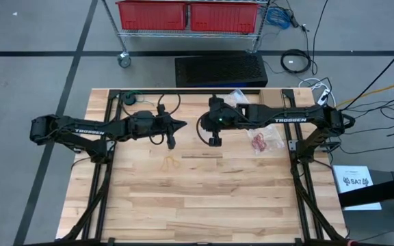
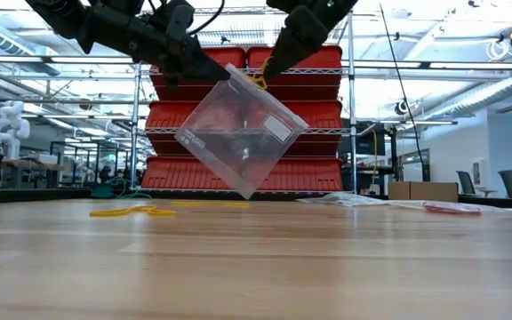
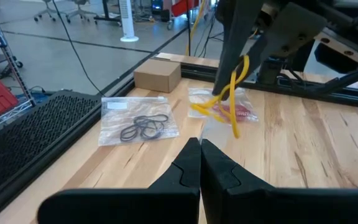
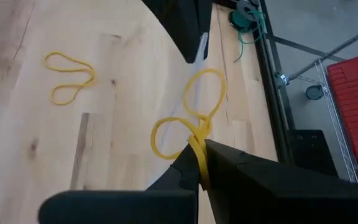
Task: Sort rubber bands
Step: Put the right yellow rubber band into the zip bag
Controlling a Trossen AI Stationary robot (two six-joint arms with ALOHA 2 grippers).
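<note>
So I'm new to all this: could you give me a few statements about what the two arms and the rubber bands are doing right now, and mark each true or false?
1. The right gripper is shut on yellow rubber bands. True.
2. The left gripper holds a red rubber band. False: it pinches the clear plastic bag, held up above the table.
3. A bag of black rubber bands lies on the table. True.
4. No rubber bands are loose on the table. False: a yellow pair lies there.
5. The lifted bag is packed full. False: it looks almost empty.
</note>
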